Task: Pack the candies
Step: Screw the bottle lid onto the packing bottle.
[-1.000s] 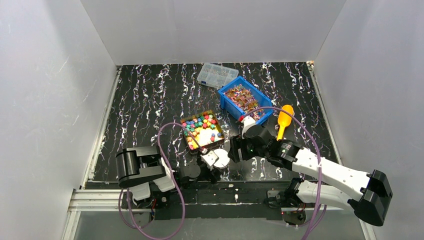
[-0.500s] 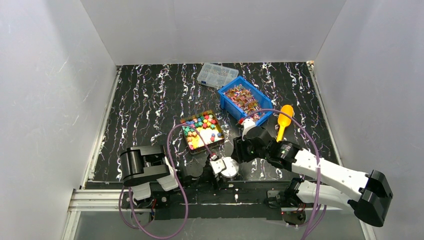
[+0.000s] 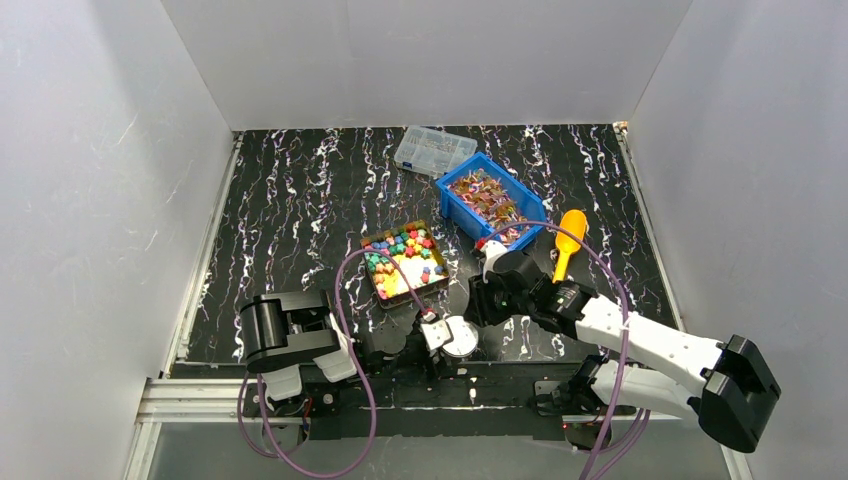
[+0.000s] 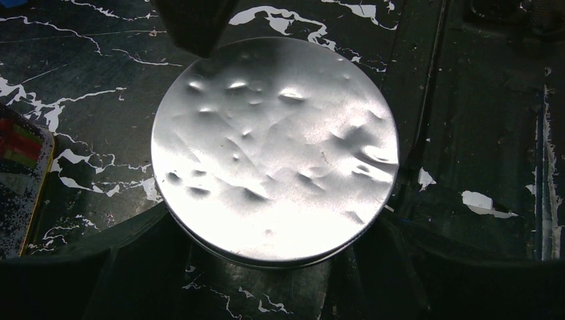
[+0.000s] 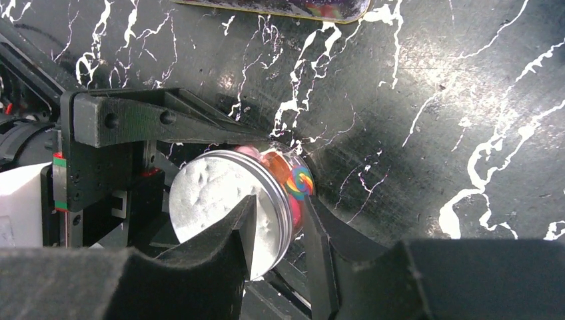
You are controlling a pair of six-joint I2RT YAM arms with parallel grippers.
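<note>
1. Two grippers sat at the near edge of the table (image 3: pixel 290 190), just ahead of the arm bases. The white walls stood well apart from them, and marbled surface lay open to the left and far side.
2. The left gripper (image 4: pixel 273 250) was clamped on a small jar (image 5: pixel 295 175), whose silver lid (image 4: pixel 273 147) faced its camera.
3. The right gripper (image 5: pixel 278 212) straddled the lid rim, one finger on each side. It was not yet gripping.
4. Some candies (image 5: pixel 298 181) showed through the jar wall, between the fingers. More filled the tin (image 3: pixel 437 283) just beyond and the blue bin (image 3: pixel 452 214) farther back.
</note>
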